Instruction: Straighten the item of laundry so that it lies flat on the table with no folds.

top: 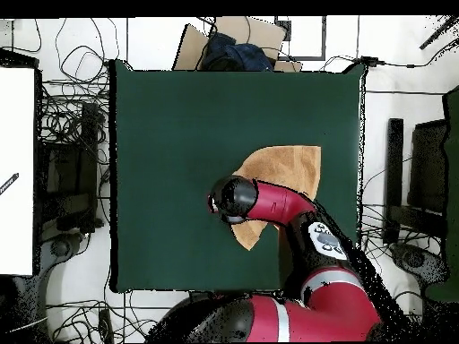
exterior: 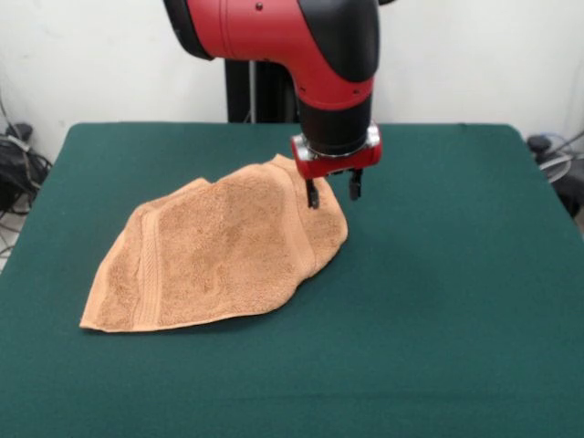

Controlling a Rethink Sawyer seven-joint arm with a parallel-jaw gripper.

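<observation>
The orange-tan towel (exterior: 219,255) lies crumpled on the green table (exterior: 438,301), left of centre. Its right part is folded over, and a woven band runs along its left edge. My gripper (exterior: 334,192) points down over the towel's far right corner. Its two fingers are apart with nothing between them, and the left fingertip (exterior: 313,195) is at the fold's edge. In the overhead view the towel (top: 285,170) lies at the right of the table (top: 170,134). The arm's wrist (top: 229,199) covers its middle and hides the gripper.
Around the table, the overhead view shows cables on the floor (top: 72,134), a cardboard box with dark cloth (top: 229,45) at the far edge, and a white panel (top: 16,161) to the left. The arm's black pedestal (exterior: 260,91) stands behind the table.
</observation>
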